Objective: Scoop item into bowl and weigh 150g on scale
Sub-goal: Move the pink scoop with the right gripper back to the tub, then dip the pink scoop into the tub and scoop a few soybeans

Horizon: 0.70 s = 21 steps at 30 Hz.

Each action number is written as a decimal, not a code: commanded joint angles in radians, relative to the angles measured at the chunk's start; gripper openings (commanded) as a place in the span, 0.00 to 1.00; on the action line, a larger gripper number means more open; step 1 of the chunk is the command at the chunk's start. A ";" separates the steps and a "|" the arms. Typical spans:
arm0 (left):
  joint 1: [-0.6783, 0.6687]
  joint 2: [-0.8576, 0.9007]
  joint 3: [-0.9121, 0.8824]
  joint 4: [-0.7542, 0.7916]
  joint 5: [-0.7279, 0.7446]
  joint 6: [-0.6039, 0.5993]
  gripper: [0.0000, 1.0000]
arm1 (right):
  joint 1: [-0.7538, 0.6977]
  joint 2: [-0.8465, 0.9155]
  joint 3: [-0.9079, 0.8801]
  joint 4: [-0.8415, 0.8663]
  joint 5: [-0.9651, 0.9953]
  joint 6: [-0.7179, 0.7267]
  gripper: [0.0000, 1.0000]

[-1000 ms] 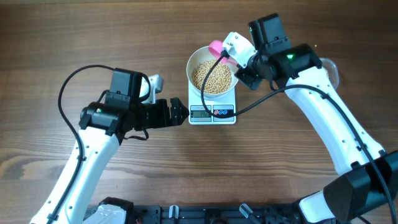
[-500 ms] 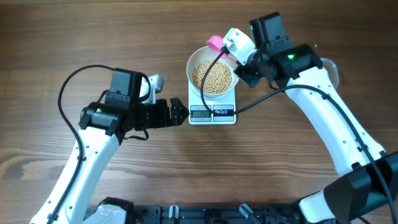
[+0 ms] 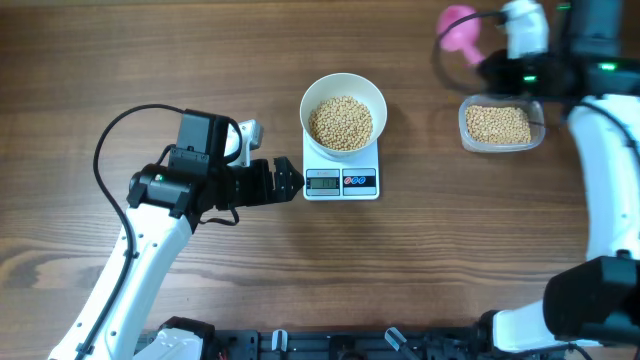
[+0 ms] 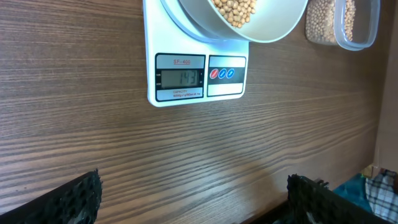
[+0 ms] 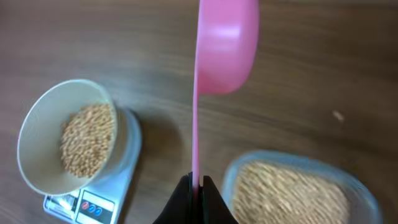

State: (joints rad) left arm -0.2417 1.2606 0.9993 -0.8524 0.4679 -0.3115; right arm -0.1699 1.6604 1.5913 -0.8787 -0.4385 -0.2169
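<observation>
Top-up time, judging from the readout: showing 14-something on the scale (last digit too blurred to read), so probably sitting just short of 150g. Needing only a small scoopful now: dipping shallowly into the container well right of the scale, carrying level, then tipping slowly over the bowl on top of the scale, watching the digits and stopping early rather than overshooting. Currently hanging the pink scoop well right of the scale and farther back, contents not visible. Pinching its thin handle tightly in the right gripper. Waiting just left of the scale with the left gripper, fingers spread wide, gripping and touching nothing.
</observation>
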 commanded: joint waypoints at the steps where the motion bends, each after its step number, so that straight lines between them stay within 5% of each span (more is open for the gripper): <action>1: 0.004 0.006 0.001 0.003 -0.010 0.020 1.00 | -0.093 -0.028 0.021 -0.045 0.052 0.043 0.04; 11: 0.004 0.006 0.001 0.003 -0.010 0.020 1.00 | -0.115 -0.028 0.014 -0.229 0.377 -0.098 0.04; 21: 0.004 0.006 0.001 0.003 -0.010 0.019 1.00 | -0.092 -0.028 -0.040 -0.293 0.327 -0.097 0.04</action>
State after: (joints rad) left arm -0.2417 1.2606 0.9993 -0.8524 0.4679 -0.3115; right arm -0.2810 1.6562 1.5581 -1.1717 -0.0883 -0.2943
